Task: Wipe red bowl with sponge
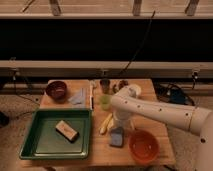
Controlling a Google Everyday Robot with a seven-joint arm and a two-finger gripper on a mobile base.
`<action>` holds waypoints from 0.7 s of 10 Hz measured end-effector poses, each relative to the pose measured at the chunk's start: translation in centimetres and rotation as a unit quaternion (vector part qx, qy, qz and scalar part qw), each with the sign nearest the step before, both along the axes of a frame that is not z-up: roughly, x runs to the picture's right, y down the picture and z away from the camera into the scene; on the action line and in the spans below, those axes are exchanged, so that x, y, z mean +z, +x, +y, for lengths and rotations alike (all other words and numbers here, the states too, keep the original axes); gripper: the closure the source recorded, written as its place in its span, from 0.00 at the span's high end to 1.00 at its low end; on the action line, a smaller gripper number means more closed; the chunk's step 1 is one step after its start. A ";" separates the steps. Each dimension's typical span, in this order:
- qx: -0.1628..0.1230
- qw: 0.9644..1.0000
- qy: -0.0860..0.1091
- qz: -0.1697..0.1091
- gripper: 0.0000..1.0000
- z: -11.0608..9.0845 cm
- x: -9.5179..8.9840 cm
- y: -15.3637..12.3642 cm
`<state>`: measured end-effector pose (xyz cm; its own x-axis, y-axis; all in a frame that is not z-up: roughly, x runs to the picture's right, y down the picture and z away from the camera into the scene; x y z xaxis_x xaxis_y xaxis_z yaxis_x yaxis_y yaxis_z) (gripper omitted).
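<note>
Arm: the white arm (160, 114) is reaching in from 3 o'clock across the table (102, 150), bending down near the table's middle.
End effector: the end effector (120, 126) is pointing downward, hanging directly over the blue sponge (117, 138); it is open, not clamped on the sponge.
Sponge: the blue sponge is lying flat on the table just below the end effector, toward the 6 o'clock edge; whether the two are touching is not showing.
Red bowl: the red bowl (144, 146) is sitting upright at about 5 o'clock on the table, just beside the sponge on its 3 o'clock side.
Tray: the green tray (42, 147) is occupying the 8 o'clock part of the table, holding a tan block (67, 130) lying at an angle.
Banana: a banana (106, 123) is lying between the tray and the end effector.
Back row: a dark bowl (56, 90) is standing at 10 o'clock, with a blue cloth (79, 97) just beside it.
Cups: a green cup (105, 102) is standing near the centre, and a dark cup (104, 85) is standing behind it toward 12 o'clock.
</note>
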<state>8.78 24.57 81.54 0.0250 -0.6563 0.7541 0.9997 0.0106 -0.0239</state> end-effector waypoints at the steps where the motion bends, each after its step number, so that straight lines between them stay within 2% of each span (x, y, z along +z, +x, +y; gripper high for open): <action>1: 0.001 1.000 -0.001 0.001 0.76 0.0 0.1 -0.1; 4: 0.001 1.000 -0.003 0.006 0.47 -0.1 0.4 -0.7; 6: 0.003 1.000 -0.005 0.011 0.24 -0.2 0.7 -0.8; 7: 0.004 1.000 -0.006 0.016 0.17 -0.4 0.8 -0.9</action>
<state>7.93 24.15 82.32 0.0555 -0.6475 0.7600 0.9982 0.0188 -0.0569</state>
